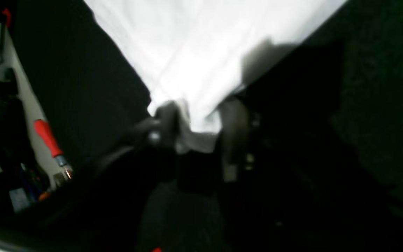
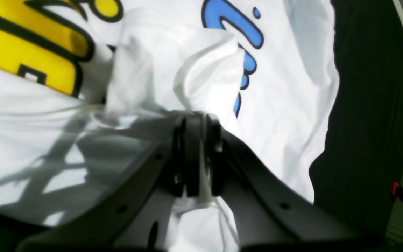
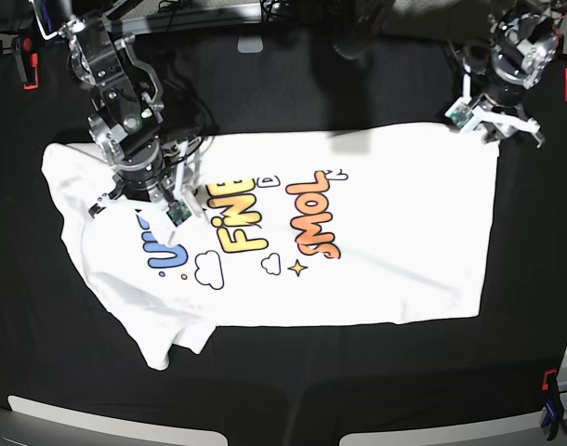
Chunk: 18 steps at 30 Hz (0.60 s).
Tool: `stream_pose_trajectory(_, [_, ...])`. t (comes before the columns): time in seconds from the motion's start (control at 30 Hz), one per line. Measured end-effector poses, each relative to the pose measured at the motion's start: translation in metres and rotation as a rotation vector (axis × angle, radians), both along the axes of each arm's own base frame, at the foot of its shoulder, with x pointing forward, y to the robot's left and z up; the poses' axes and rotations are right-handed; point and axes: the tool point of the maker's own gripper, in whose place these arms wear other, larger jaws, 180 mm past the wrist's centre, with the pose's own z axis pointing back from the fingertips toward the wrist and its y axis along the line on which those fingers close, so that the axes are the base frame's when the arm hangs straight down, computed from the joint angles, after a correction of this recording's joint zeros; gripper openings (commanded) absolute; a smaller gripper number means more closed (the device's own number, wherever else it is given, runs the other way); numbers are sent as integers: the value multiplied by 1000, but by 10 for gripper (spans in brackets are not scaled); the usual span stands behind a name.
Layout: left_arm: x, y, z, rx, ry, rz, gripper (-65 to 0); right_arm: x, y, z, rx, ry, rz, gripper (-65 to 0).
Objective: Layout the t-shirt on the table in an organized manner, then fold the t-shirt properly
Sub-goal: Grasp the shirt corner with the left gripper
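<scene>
Sideways in the base view, the t-shirt [image 3: 358,232] lies partly lifted, print up, on the black cloth table [image 3: 283,390], its cartoon lettering seemingly reading "FiNE" and "SMOL" in yellow and orange beside a blue mark. The right gripper [image 2: 196,120] has its fingers [image 2: 213,140] pinched on a bunched white fold near that mark. The left gripper [image 1: 194,122], blurred, has narrow fingers around the shirt's corner.
</scene>
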Motion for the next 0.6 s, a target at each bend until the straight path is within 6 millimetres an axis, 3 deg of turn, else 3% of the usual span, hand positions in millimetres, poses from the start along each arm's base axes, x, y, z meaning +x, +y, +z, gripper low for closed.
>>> stream_pose_trajectory(0.1, [-3,3,-2,13,17,20,-650,0,0,0,-1,0,0,-607])
stream_pose_trajectory(0.27, [-7,12,-1,55,54,69,-650,0,0,0,-1,0,0,-607])
stream_pose_trajectory(0.37, [-6,9,15,72,54,106,-650,0,0,0,0,1,0,-597])
stream_pose_trajectory(0.53, [9,-16,50,-5,-29,82,-650,-2,5,-3,44,17,-3,-431])
stream_pose_trajectory(0.6, [11,-27,57,-57,-46,68,-650,-2,5,-3,42,16,-3,-410])
